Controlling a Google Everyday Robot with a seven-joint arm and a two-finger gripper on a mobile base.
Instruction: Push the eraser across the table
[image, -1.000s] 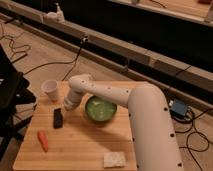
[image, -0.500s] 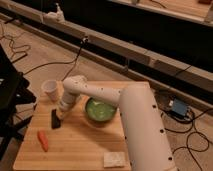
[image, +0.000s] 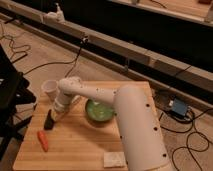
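Gripper (image: 59, 113) sits low over the left part of the worktop (image: 85, 145), right at the right side of the eraser (image: 49, 120). Can't tell how its fingers are set. Eraser lies flat near the worktop's left edge, a bit tilted, long axis running roughly front to back.

Risks from here, my read:

- Eraser is already close to the left edge. If the push goes left, there's little room; it slides off onto the floor.
- Contact looks to be at the upper right end, not mid-side. An off-centre push probably spins the slab instead of translating it, and the gripper slips past.
- Orange carrot piece (image: 43, 141) lies just in front of the eraser. A push toward the front likely rams into it, drags both or jams.
- Eraser is thin. If the gripper rides slightly high it skates over the top; too low and it digs into the wood and stalls.
- White cup (image: 49, 89) stands behind the gripper at the back-left corner, and the green bowl (image: 99, 111) is just to the right under the forearm. A wide wrist or elbow swing could knock either.
- Beige pad (image: 114, 160) at the front edge is well apart, not a concern.
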